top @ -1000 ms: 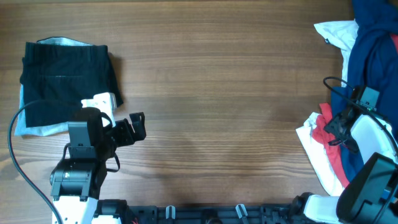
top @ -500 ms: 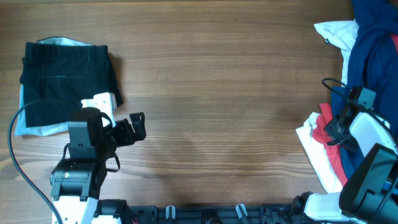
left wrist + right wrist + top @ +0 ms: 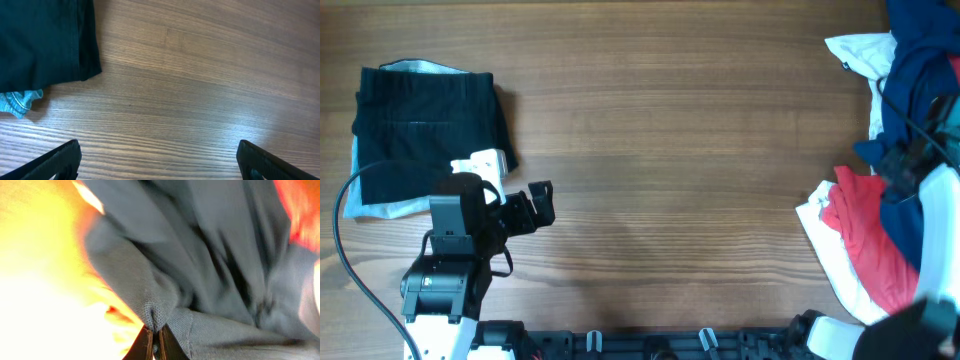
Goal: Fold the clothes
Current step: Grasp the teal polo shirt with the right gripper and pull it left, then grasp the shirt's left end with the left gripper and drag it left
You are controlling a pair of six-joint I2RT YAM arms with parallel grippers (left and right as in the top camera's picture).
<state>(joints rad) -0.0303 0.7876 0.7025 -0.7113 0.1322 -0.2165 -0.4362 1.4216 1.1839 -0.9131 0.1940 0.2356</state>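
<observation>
Blue shirt [image 3: 925, 60] in a pinch
Right gripper [image 3: 153, 344] squeezes the blue shirt, just beside the red tee [image 3: 865, 240]. Left gripper [image 3: 157, 152] is open, far from it. It looks soft, floppy; grab its edge.

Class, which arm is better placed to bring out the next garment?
Likely right: the right pincer is shut on the blue shirt; the left pincer hangs open over the table, far from it.

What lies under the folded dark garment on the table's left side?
A light blue cloth peeks out past the dark garment, mostly at its lower left corner in the overhead view. The rest of it is covered.
</observation>
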